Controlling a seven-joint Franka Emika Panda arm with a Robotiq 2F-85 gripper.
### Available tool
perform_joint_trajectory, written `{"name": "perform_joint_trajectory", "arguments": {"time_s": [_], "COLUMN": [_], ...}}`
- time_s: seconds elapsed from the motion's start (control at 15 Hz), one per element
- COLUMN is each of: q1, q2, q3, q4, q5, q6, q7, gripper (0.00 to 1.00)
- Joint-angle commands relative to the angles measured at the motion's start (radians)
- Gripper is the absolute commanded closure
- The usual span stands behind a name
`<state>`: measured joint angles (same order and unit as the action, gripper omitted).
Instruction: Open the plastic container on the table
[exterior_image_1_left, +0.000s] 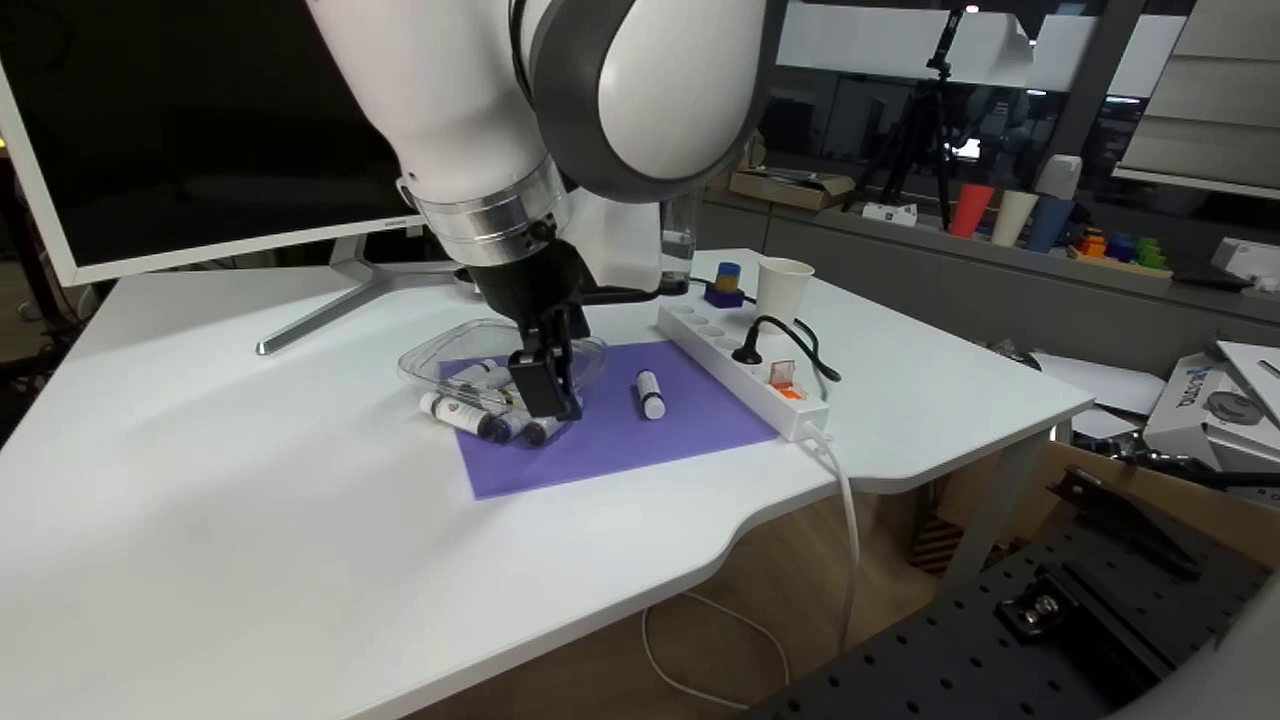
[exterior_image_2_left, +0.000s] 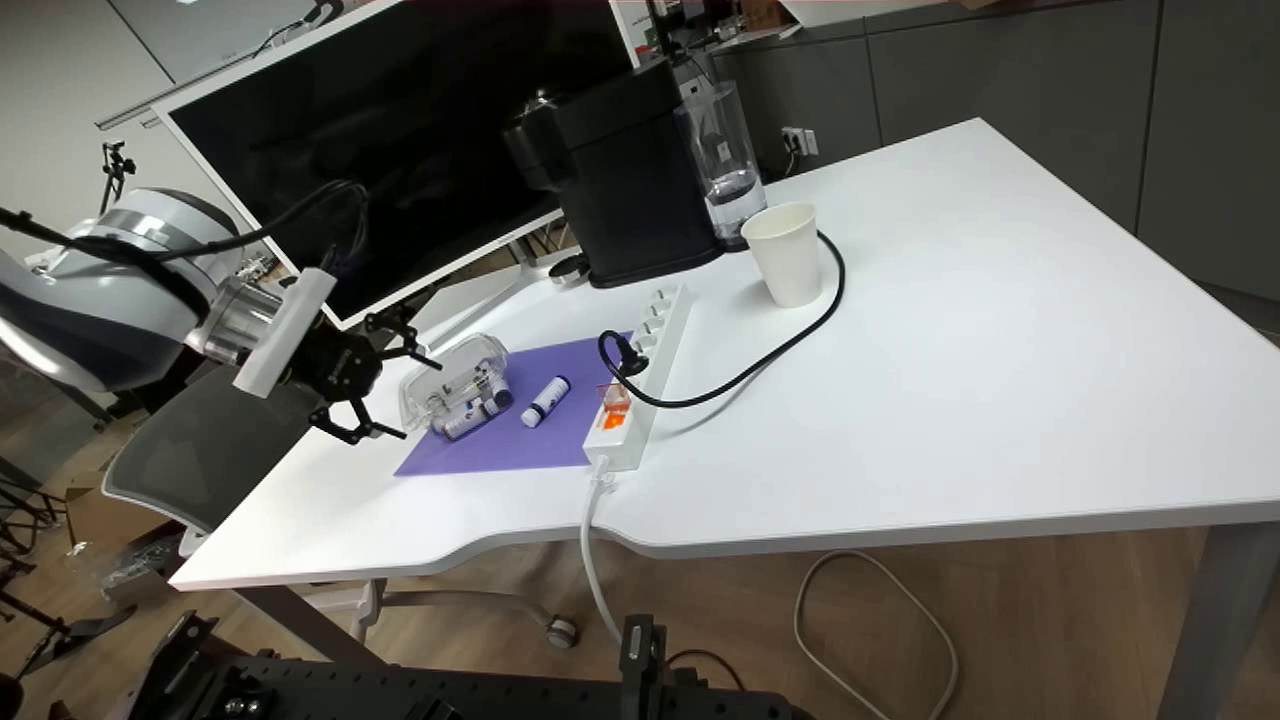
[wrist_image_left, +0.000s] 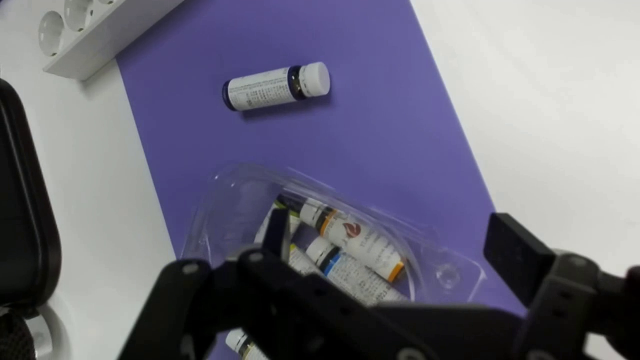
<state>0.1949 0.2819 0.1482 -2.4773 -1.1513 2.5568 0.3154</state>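
The plastic container (exterior_image_1_left: 436, 352) is a low, see-through tub on the purple mat, with several white-labelled vials (wrist_image_left: 357, 240) in it. It also shows in an exterior view (exterior_image_2_left: 452, 372) and in the wrist view (wrist_image_left: 225, 200), where a clear corner tab (wrist_image_left: 447, 275) sticks out. I cannot tell whether its lid is shut. My gripper (wrist_image_left: 395, 240) is open, its fingers wide apart above the container, one over the vials and one beyond the tab. It holds nothing. It also shows in both exterior views (exterior_image_1_left: 550, 385) (exterior_image_2_left: 421, 401). The table (exterior_image_1_left: 250, 560) is white.
A lone vial (wrist_image_left: 265, 89) lies on the purple mat (exterior_image_1_left: 620, 445). A white power strip (exterior_image_1_left: 740, 375) with a black plug lies along the mat's edge. A paper cup (exterior_image_2_left: 785, 255), a black machine (exterior_image_2_left: 630, 170) and a monitor (exterior_image_1_left: 200, 130) stand on the table.
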Motion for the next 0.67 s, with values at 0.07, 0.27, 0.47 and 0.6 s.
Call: {"name": "perform_joint_trajectory", "arguments": {"time_s": [0.07, 0.27, 0.47, 0.6], "q1": [0.018, 0.019, 0.016, 0.015], "q2": [0.039, 0.046, 0.045, 0.043], "q3": [-0.013, -0.012, -0.012, -0.011], "q4": [0.043, 0.054, 0.058, 0.062], "q5": [-0.066, -0.090, -0.104, -0.115], "q6": [0.006, 0.006, 0.004, 0.004], "q7": [0.083, 0.100, 0.108, 0.116], "gripper": [0.00, 0.00, 0.00, 0.00]}}
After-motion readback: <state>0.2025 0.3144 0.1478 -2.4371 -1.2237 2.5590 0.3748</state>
